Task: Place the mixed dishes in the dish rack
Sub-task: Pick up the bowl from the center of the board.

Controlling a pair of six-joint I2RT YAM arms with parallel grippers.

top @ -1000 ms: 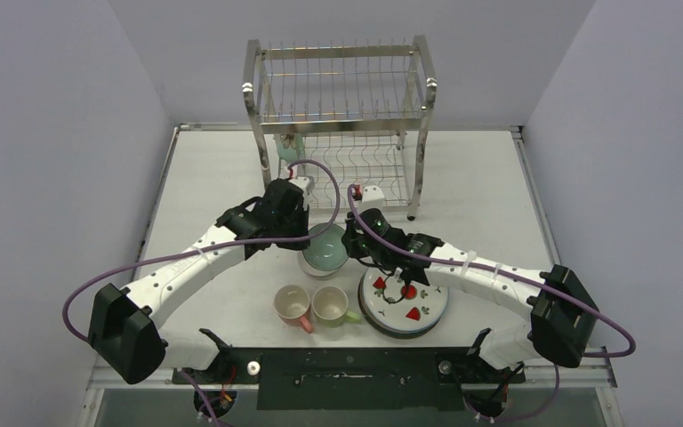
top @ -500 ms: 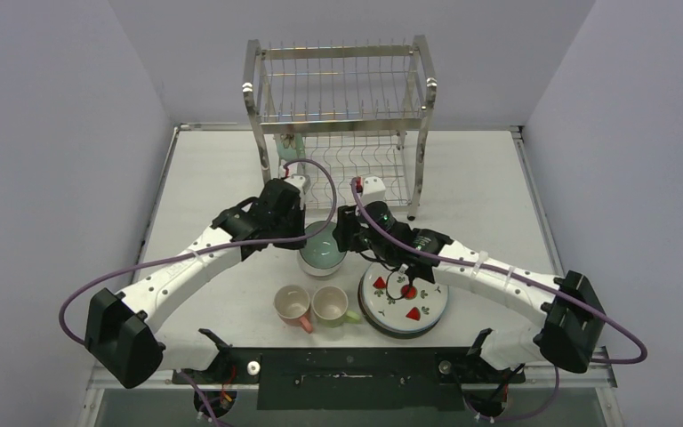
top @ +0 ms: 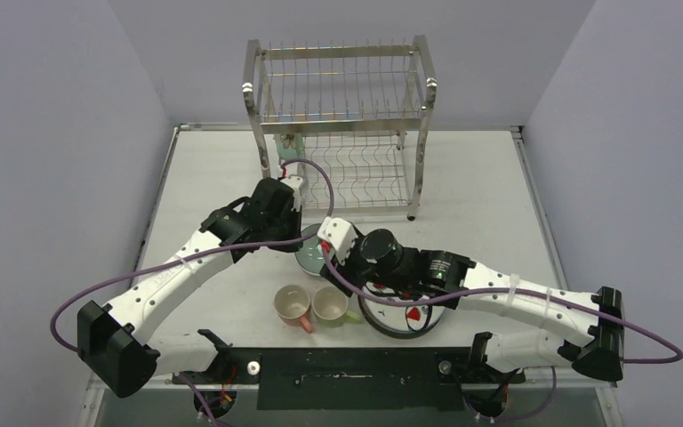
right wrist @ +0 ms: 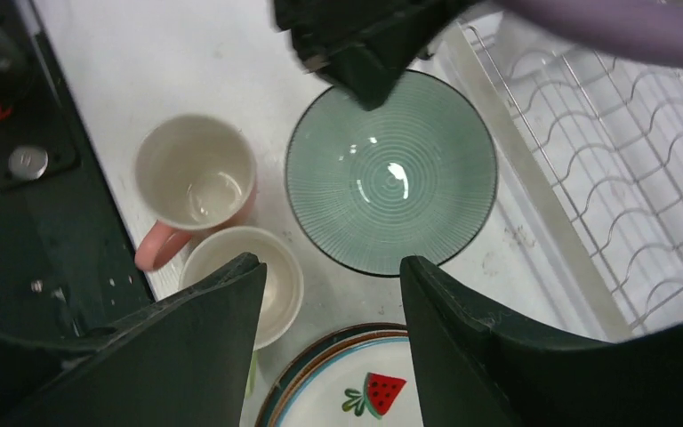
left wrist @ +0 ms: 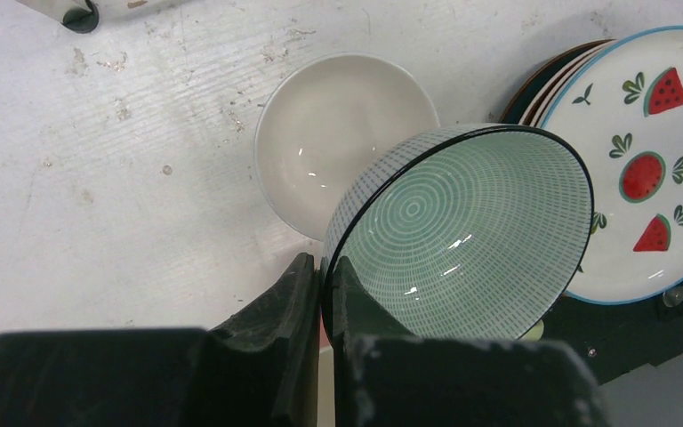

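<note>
White tabletop [top: 204, 187] beneath mint-green bowl [left wrist: 462, 240], mouth tilted upward, rim pinched in left gripper [left wrist: 323, 267]; right gripper [right wrist: 329, 267] wide, empty.

Mint bowl [left wrist: 462, 231] ringed; plate [left wrist: 667, 133] white, red fruit; mug [right wrist: 194, 182] pink.

Far centre of table [top: 480, 196]: dish rack [top: 338, 116]. Near of it: bowl [right wrist: 391, 173], second bowl [left wrist: 338, 142] close beside. Nearer: left mug [top: 293, 305], right mug [top: 329, 304] side by side, plate stack [left wrist: 640, 116] to their right.
</note>
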